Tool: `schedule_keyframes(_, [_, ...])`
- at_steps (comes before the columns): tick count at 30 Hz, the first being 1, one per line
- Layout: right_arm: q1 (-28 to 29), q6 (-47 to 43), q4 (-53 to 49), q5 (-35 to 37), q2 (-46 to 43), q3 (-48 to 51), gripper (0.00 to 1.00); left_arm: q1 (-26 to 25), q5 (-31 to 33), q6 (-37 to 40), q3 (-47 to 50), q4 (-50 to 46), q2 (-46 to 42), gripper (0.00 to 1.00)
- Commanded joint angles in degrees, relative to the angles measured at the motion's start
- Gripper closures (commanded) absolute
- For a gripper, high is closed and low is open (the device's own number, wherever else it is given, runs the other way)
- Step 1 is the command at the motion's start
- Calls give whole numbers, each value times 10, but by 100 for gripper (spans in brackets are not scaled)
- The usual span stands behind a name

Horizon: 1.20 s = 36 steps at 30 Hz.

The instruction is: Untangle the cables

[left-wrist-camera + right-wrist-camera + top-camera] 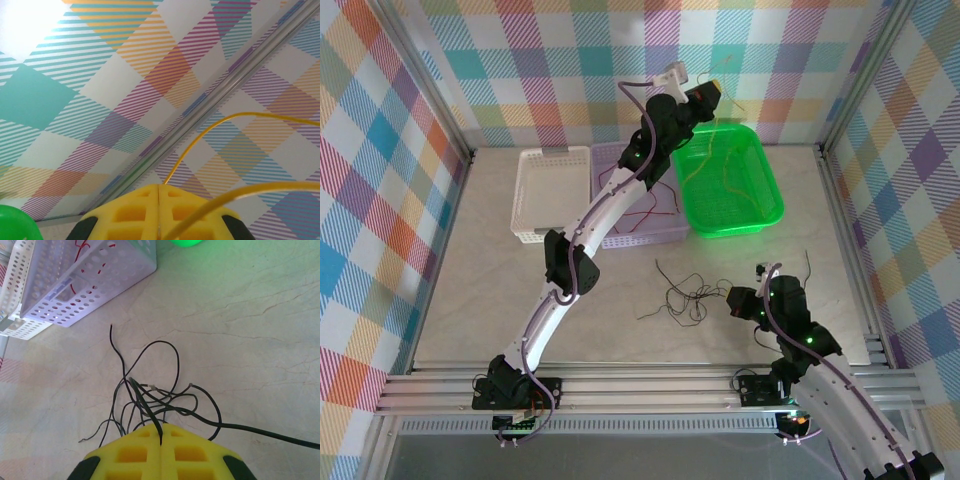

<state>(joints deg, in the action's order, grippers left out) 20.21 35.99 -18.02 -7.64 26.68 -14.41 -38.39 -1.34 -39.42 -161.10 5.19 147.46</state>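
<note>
Cables lay grouped by colour around the green basket [767, 195]. Left gripper [710, 95] hung over that basket's far rim, fingers pressed together on a yellow cable [719, 150] that drooped into it. At the wrist, the same cable [200, 134] arced out from the seam between the closed pads [130, 215]. Red cables [642, 214] lay in the purple basket [655, 238], touching the green basket's left side. White basket [552, 195] stood further left again. Black cables [685, 295] lay tangled on the table [480, 280], nearer the arms than the green basket. Right gripper [732, 300], also on that near side, touched the tangle. Its fingers [130, 455] were closed, pinching one black strand [150, 410].
</note>
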Motion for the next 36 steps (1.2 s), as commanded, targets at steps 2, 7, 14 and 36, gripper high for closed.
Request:
schedule_keyframes(2, [-3, 2, 19, -12, -5, 6, 100, -9, 3, 7, -24, 41, 4, 100])
schedule_keyframes(7, [-3, 3, 15, -16, -14, 4, 100, -15, 5, 36, -25, 47, -19, 100])
schedule_keyframes(14, [-3, 3, 13, -18, -17, -4, 100, -49, 9, 117, -25, 62, -75, 100])
schedule_keyframes(36, [-2, -4, 11, -23, -20, -1, 100, -78, 42, 222, -26, 70, -35, 100])
